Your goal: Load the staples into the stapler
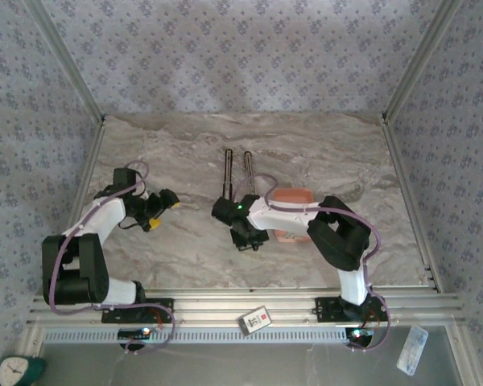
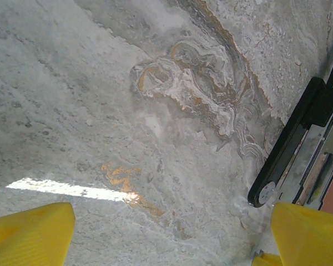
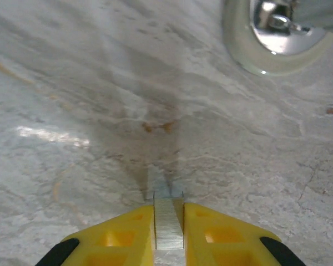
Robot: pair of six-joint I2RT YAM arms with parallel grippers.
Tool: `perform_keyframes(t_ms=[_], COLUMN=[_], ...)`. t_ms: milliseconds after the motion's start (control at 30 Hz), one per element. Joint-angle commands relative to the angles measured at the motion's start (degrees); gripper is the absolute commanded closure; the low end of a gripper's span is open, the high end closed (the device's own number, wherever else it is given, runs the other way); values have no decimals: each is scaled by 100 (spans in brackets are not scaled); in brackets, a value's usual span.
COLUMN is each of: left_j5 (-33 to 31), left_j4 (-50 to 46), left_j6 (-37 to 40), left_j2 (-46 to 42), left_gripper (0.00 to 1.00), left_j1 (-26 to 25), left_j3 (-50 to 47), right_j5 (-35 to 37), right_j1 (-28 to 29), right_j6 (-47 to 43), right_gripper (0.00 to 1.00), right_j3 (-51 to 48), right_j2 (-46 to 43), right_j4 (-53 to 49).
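Observation:
The stapler (image 1: pixel 235 167) lies opened out in the middle of the marble table, as two dark bars side by side. Its black arm and metal channel (image 2: pixel 291 144) run along the right edge of the left wrist view. My right gripper (image 3: pixel 168 208) is shut on a silver strip of staples (image 3: pixel 168 223), held upright between the yellow fingers just above the table. From above, that gripper (image 1: pixel 249 236) sits just near of the stapler. My left gripper (image 2: pixel 172 244) is open with nothing in it, its yellow fingers (image 2: pixel 30 235) wide apart over bare marble, left of the stapler (image 1: pixel 163 205).
A shallow pink tray (image 1: pixel 294 207) sits right of the right gripper, partly under the arm. A round pale-rimmed thing with shiny metal (image 3: pixel 277 30) lies ahead of the right gripper. Patterned walls and metal rails (image 1: pixel 410 201) enclose the table.

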Motion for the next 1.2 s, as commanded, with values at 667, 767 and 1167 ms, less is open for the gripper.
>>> perform_keyframes(t_ms=[667, 767, 1167], left_j5=[42, 45, 49], left_j4=[159, 173, 202], left_j6=[-118, -118, -113], left_j2=[0, 2, 56], left_gripper=[9, 9, 9], left_j1=[-87, -92, -86], left_j3=[-5, -11, -41], right_j5=[-403, -443, -418], right_j1=[-288, -301, -281], right_j6=[-72, -80, -87], right_gripper=[69, 70, 70], right_j3=[588, 588, 514], right_j2=[234, 313, 500], right_j4=[-573, -523, -510])
